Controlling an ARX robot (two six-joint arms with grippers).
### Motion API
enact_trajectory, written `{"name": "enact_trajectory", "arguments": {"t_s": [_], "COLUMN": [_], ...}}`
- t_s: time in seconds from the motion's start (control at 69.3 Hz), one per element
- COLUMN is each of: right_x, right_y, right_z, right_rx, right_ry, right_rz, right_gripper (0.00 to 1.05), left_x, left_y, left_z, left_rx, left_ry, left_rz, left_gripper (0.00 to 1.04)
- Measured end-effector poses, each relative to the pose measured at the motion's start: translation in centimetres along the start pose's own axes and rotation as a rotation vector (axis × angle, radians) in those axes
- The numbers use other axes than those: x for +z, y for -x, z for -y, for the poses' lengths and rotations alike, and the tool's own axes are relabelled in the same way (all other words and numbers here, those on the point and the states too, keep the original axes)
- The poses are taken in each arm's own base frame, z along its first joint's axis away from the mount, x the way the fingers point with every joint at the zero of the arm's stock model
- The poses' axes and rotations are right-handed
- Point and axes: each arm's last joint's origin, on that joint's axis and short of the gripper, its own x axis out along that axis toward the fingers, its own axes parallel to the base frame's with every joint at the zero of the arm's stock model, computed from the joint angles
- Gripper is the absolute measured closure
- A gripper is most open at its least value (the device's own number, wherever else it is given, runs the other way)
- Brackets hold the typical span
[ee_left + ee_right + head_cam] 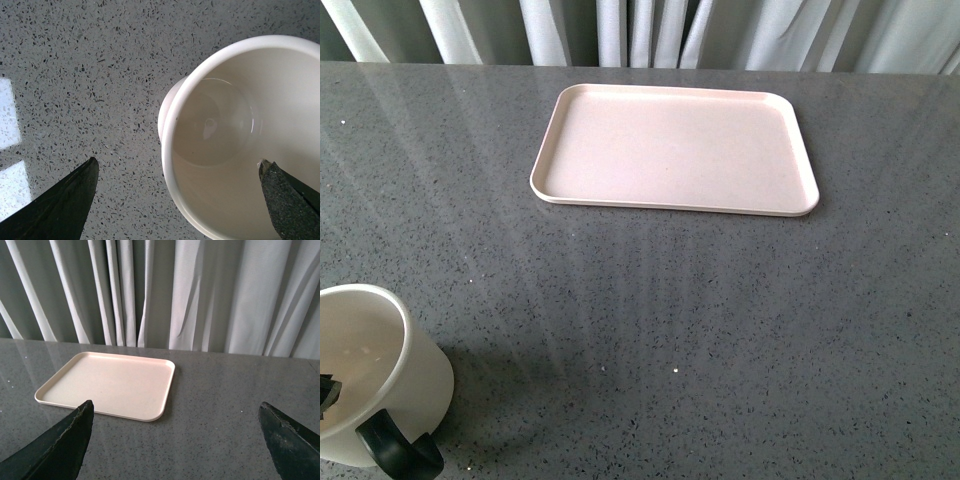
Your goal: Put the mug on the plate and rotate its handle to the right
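The left hand gapes astride the mug rim (one finger inside), right hand spread; plate well apart across counter.

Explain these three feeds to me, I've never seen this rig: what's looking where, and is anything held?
It is a robot with two arms, each ending in a two-fingered gripper. The front view looks out from its body over a grey counter: a pink plate lies far off, empty, and the mug stands near left, its black handle toward the camera. The left wrist view looks down into the mug; the left gripper is open, one finger inside, one outside the wall. The right wrist view faces the plate and curtains; the right gripper is open, holding nothing.
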Motion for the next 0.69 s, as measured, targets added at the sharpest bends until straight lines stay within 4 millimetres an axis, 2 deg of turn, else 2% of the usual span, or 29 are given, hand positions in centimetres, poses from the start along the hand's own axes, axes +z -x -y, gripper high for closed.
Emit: {"name": "enact_trajectory", "arguments": {"t_s": [0.072, 0.303, 0.404, 0.549, 0.592, 0.693], "right_x": [0.00, 0.00, 0.00, 0.00, 0.00, 0.00], "right_y": [0.00, 0.00, 0.00, 0.00, 0.00, 0.00], "right_z": [0.00, 0.00, 0.00, 0.00, 0.00, 0.00], "right_rx": [0.000, 0.000, 0.000, 0.000, 0.000, 0.000], "right_ry": [0.000, 0.000, 0.000, 0.000, 0.000, 0.000], "right_rz": [0.000, 0.000, 0.000, 0.000, 0.000, 0.000], "right_gripper": [0.09, 0.09, 0.09, 0.09, 0.09, 0.09], "left_x": [-0.03, 0.05, 0.12, 0.45, 0.52, 0.66], "left_y": [-0.25, -0.75, -0.74, -0.63, -0.58, -0.34], "left_z": [-0.03, 0.14, 0.28, 0.38, 0.43, 0.77], "left_rx": [0.004, 0.014, 0.011, 0.015, 0.011, 0.012], "left_ry": [0.004, 0.003, 0.003, 0.022, 0.027, 0.035], "left_rz": [-0.008, -0.017, -0.016, -0.012, -0.015, -0.027], "left_gripper": [0.13, 0.51, 0.65, 0.98, 1.03, 1.03]}}
